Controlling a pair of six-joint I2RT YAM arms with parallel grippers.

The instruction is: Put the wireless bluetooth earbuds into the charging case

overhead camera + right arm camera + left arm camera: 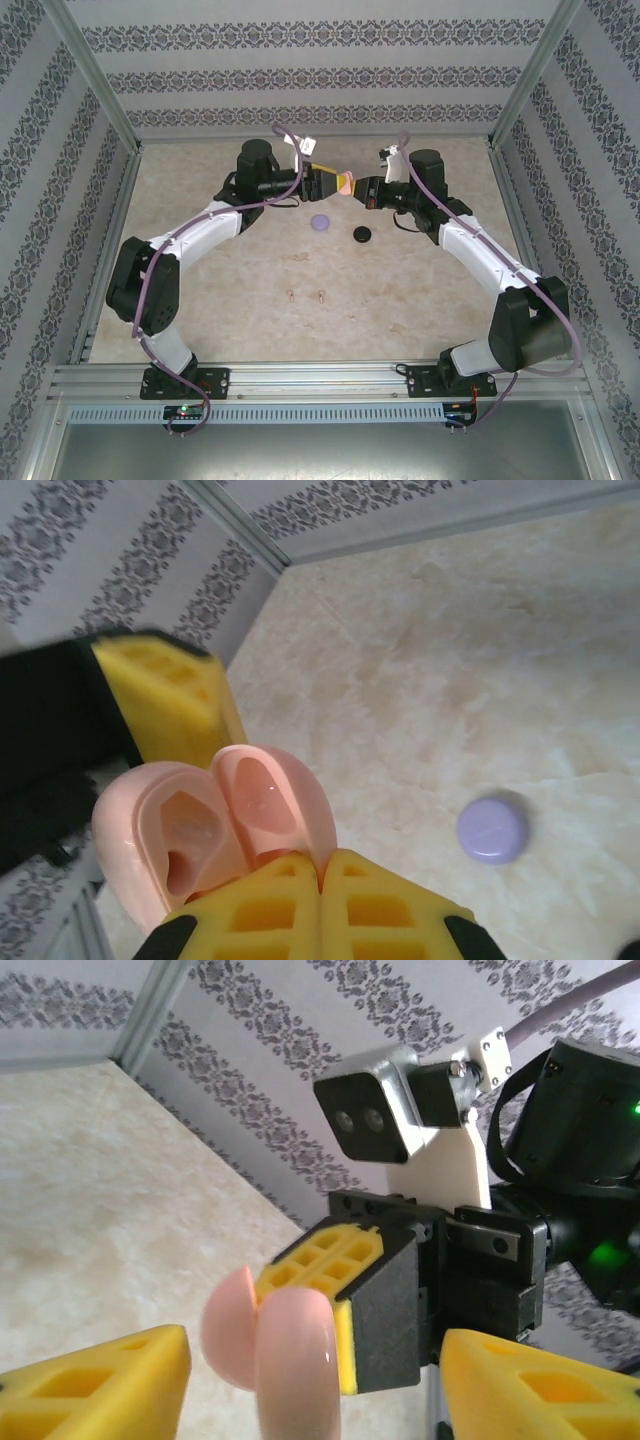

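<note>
Looking down from the top camera, you find both arms reaching toward each other at 12 o'clock of the table (400, 300). Between them the pink charging case (345, 184) hangs off the surface, with the left gripper (326, 184) at its 9 o'clock and the right gripper (362, 189) at its 3 o'clock. Your purple case (320, 222) lies on the table just toward 6 o'clock of them, and the black case (361, 234) is at its 4 o'clock. The pinkish-tan earbuds (291, 296) (321, 296) lie side by side further toward 6 o'clock, well apart from every case.

On the left wrist view, your left gripper's yellow fingers (100, 1385) stand spread wide at 7 and 5 o'clock, released. The pink charging case, its lid hinged open, sits between them, clamped by the right gripper's pads (320, 1265).

On the right wrist view, the right gripper's fingers (270, 910) are clenched on the open case at 6 o'clock. One left finger (170, 705) sits beside the case at 10 o'clock; you cannot tell whether it touches. The purple case rests at 4 o'clock.
</note>
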